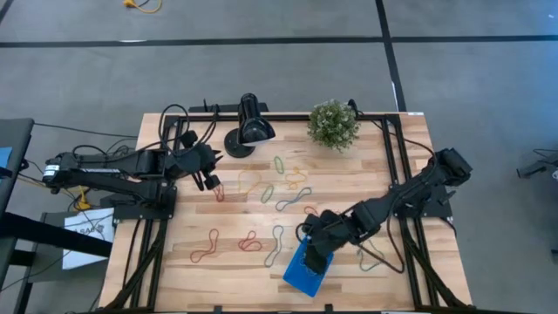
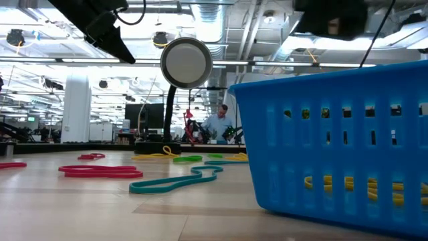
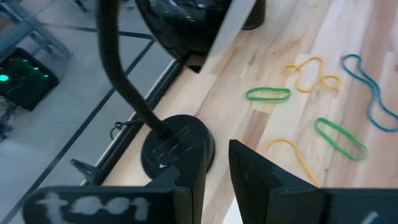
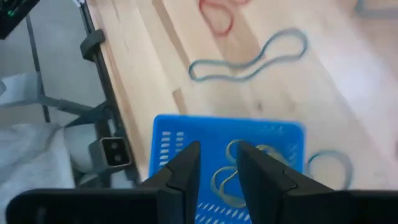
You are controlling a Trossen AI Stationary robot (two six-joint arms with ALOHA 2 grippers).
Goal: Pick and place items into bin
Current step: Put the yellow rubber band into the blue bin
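The blue bin (image 1: pixel 305 269) stands on the wooden table near its front edge, with yellow bands (image 4: pixel 231 182) lying inside it. My right gripper (image 4: pixel 219 168) hangs open just above the bin (image 4: pixel 186 127), nothing between its fingers. Loose bands lie spread over the table: red (image 1: pixel 205 249), teal (image 1: pixel 275 244), green (image 1: pixel 268 192), yellow (image 1: pixel 296 177). One teal band (image 4: pixel 249 59) lies beyond the bin, another (image 4: pixel 326 165) beside it. My left gripper (image 1: pixel 209 179) waits open above the table at the far left, near the lamp.
A black lamp (image 1: pixel 248 131) and a green plant (image 1: pixel 333 124) stand at the far edge; the lamp's round base (image 3: pixel 177 146) is close before my left gripper. Black cables run along both table sides. Green (image 3: pixel 267 94) and yellow (image 3: pixel 314 73) bands lie ahead of the left gripper.
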